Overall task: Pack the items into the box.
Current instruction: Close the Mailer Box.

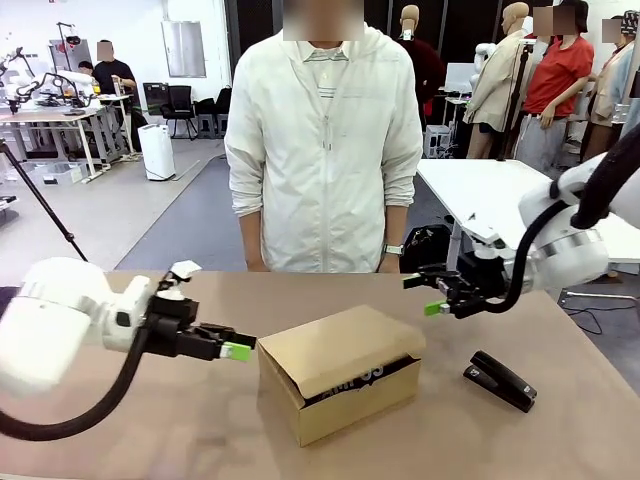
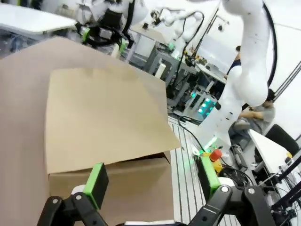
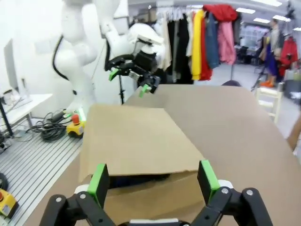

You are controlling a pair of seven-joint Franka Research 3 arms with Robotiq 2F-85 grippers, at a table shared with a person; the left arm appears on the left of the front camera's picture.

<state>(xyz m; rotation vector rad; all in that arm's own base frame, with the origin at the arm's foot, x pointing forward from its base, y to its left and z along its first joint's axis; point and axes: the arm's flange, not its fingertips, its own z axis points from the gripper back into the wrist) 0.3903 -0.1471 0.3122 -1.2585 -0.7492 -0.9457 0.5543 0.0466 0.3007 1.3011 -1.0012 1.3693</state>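
Both sets of jaws stand open and empty: the left gripper (image 1: 238, 350) just beside the one box (image 1: 345, 372), the right gripper (image 1: 425, 294) above its far end. One navy pouch (image 1: 362, 380) shows under the nearly shut lid; one black stapler (image 1: 501, 379) lies apart on the counter (image 1: 120, 430).

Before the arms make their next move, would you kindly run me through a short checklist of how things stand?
1. Left hand open and empty: ok.
2. Right hand open and empty: ok.
3. Pouch inside the box: ok, its dark fabric and white lettering show through the gap under the flap.
4. Utility knife inside the box: cannot tell, the flap hides the inside.
5. Flap fully shut: not ok, it rests slightly ajar.
6. Stapler left out on the table, to the box's right: ok.
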